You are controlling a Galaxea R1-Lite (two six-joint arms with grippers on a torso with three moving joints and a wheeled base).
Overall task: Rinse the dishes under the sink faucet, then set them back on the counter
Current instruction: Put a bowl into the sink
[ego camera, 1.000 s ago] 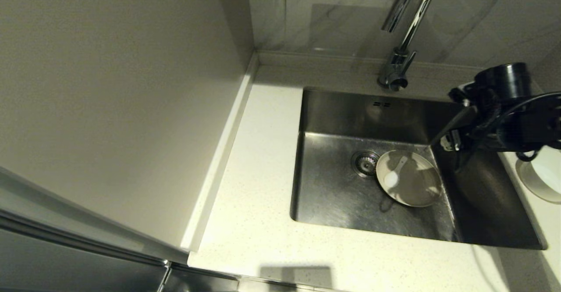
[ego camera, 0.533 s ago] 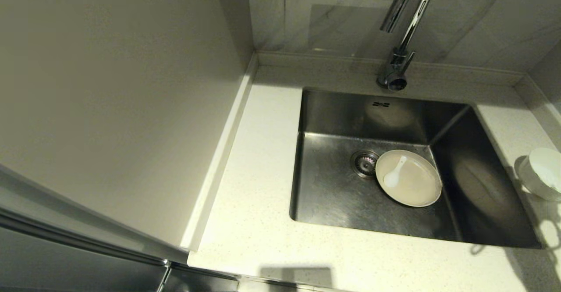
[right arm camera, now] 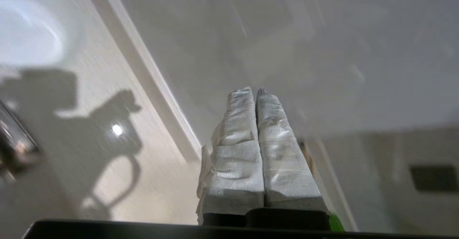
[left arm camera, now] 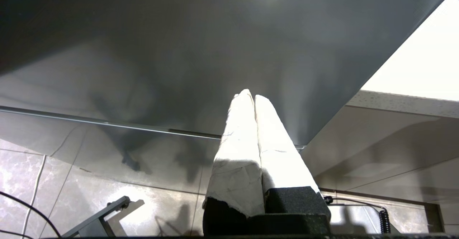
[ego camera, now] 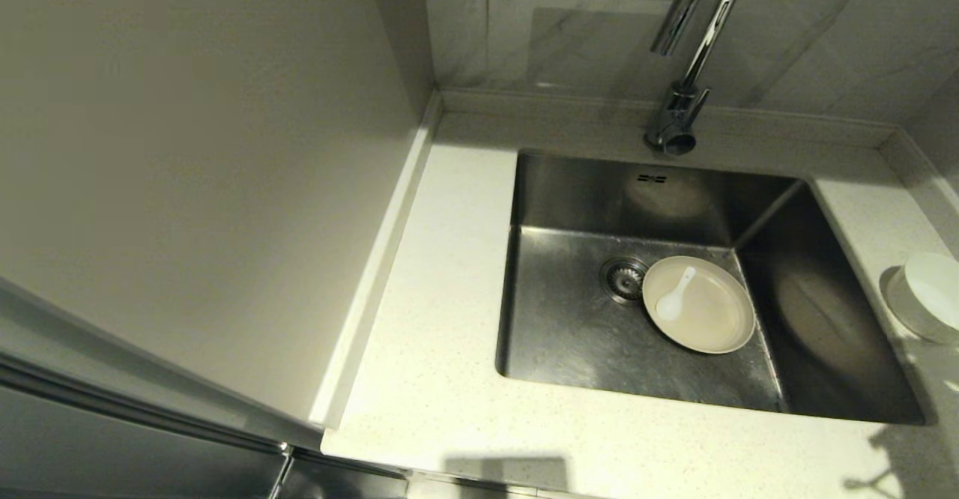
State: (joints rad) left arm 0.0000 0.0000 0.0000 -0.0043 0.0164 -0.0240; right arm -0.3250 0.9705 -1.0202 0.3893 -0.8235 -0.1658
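A cream plate [ego camera: 708,315] lies on the floor of the steel sink [ego camera: 569,334], just right of the drain strainer [ego camera: 623,278]. A small white spoon [ego camera: 674,297] rests on the plate. A white bowl [ego camera: 929,297] stands on the counter [ego camera: 442,319] right of the basin. The chrome faucet [ego camera: 685,72] rises behind the sink. No arm shows in the head view. My right gripper [right arm camera: 255,92] is shut and empty, above the counter near the wall rim. My left gripper [left arm camera: 250,96] is shut and empty, down beside a dark cabinet front.
Walls close the counter in at the left, back and right, with a raised rim [ego camera: 374,267] along them. A wide strip of counter lies left of the sink. My right arm's shadow [ego camera: 884,476] falls on the counter's front right corner.
My right arm has pulled back from over the sink's right side and left the head view. Its gripper has gone from open to shut. The dishes have stayed where they were.
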